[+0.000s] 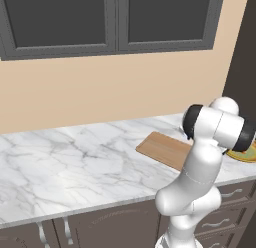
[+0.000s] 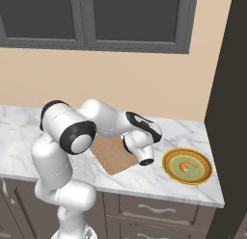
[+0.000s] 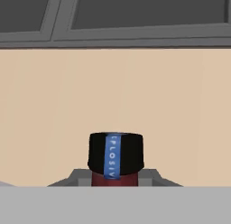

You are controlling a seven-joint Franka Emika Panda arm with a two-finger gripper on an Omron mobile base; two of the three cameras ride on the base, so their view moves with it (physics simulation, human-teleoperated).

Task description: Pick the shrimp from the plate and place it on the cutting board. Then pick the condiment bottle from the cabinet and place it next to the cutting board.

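Just beside the cutting board (image 2: 113, 158), on its plate (image 2: 166, 166) side, the gripper (image 2: 144, 160) pinches the condiment bottle (image 3: 115, 157) below its cap; the bottle is probably light, rigid and slippery, so its 2 fingers belong on the body.

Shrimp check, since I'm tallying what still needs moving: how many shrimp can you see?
1. A single orange shrimp lies in the centre of the plate, right of the cutting board. The arm covers part of the board, so another could be hidden.
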